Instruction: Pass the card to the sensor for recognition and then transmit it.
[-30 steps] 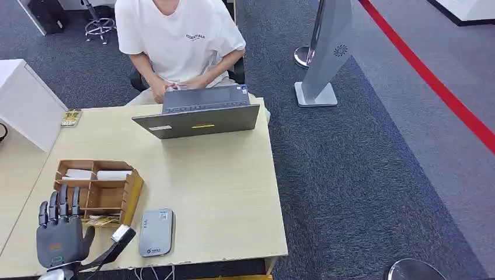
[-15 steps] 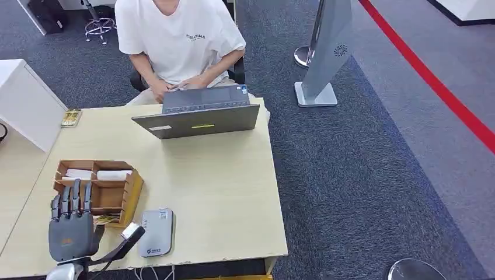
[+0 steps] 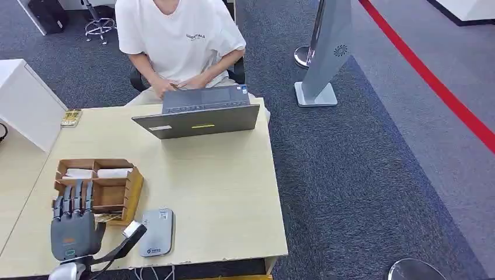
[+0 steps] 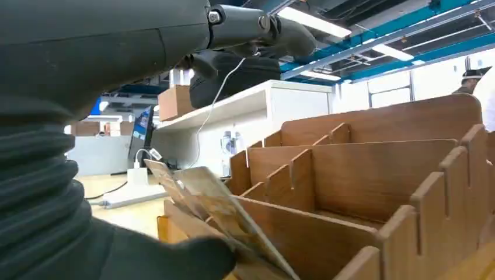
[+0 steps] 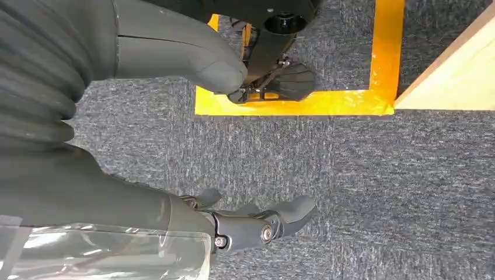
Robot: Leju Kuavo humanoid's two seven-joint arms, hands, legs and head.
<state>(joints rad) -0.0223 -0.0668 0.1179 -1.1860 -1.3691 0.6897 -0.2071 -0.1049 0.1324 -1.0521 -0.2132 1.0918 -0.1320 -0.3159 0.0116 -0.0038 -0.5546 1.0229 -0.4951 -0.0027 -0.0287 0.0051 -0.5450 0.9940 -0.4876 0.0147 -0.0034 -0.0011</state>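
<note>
Head view: the left hand [image 3: 73, 224] reaches over the near end of a wooden organizer [image 3: 99, 189] at the lower left of the frame, fingers straight and apart.

The card [image 3: 105, 219] (yellowish, printed) lies tilted in the organizer's nearest slot, just beside the hand's thumb; in the left wrist view the same card [image 4: 216, 213] leans against the wooden front wall with the thumb close under it, though whether it is pinched cannot be told. The grey sensor [image 3: 156, 231] lies flat on the worktop [image 3: 222, 186] just right of the organizer. A person [image 3: 178, 41] at the top of the frame sits behind an open laptop [image 3: 198, 114]. Right wrist view: the right hand [image 5: 257, 224] hangs over grey carpet, fingers open and nearly straight, holding nothing.
</note>
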